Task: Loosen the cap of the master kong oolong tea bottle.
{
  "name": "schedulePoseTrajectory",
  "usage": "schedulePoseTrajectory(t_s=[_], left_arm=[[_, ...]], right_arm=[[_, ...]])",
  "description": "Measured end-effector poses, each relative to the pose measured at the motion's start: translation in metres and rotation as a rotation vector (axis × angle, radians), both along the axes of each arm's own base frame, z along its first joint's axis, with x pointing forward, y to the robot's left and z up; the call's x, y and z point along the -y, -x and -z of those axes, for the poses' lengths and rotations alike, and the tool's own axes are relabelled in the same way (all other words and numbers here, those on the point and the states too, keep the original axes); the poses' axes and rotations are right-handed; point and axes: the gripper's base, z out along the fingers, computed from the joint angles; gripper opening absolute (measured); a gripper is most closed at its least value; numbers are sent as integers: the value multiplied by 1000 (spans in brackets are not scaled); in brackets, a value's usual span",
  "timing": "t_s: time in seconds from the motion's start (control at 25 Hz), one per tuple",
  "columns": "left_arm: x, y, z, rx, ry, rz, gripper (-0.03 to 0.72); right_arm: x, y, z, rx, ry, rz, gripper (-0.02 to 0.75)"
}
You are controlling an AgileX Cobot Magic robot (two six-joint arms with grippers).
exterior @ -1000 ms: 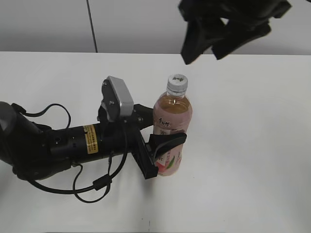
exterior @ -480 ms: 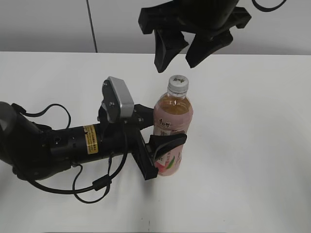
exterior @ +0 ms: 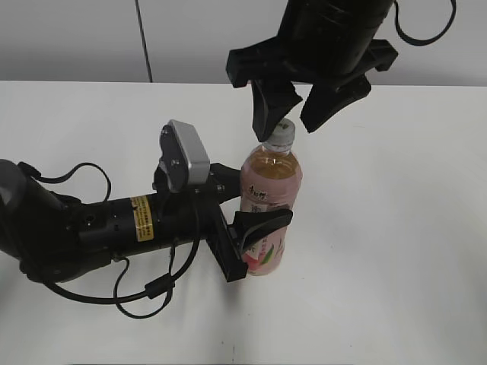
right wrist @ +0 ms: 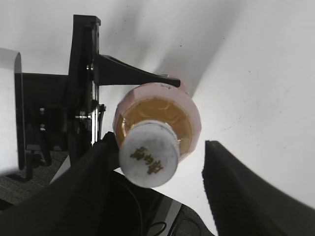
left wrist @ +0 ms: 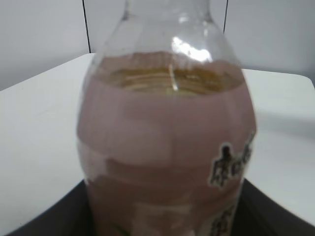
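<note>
Down and to the left has come the right gripper [exterior: 292, 122] since a second ago, from high above the counter [exterior: 396, 228] to a level with the cap [exterior: 281, 134]; the bottle and the left arm have not shifted.

Risks, as I judge them: the right gripper sits off-centre; in its wrist view the cap [right wrist: 148, 153] lies close against the left finger with a wide gap to the right one; closing from here could push the neck sideways before both fingers bite, tilting the master kong oolong tea bottle [exterior: 268, 205] in the lower grip; a bite too shallow on the ribbed side could slip when the twist begins; if the lower hold is weak, the whole bottle may turn with the cap and nothing loosens.

The right gripper is spread wide, holding nothing; one finger [exterior: 268, 114] appears to touch or nearly touch the cap's left side, the other stands clear on the right. The left gripper [exterior: 245, 220] is clamped around the labelled body of the bottle, one finger behind and one in front; its wrist view is filled by the bottle [left wrist: 167, 147]. The bottle stands upright on the counter, near its middle, with the cap on.
</note>
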Motion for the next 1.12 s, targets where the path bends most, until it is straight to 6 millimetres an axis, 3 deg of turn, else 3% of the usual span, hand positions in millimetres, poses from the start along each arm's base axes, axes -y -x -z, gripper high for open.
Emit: schedulePoseTrajectory(t_s=[1.12], left_arm=[[0,0,0,0,0,-1,391]], right_arm=[[-6,-4,13,-45,3,-7,291]])
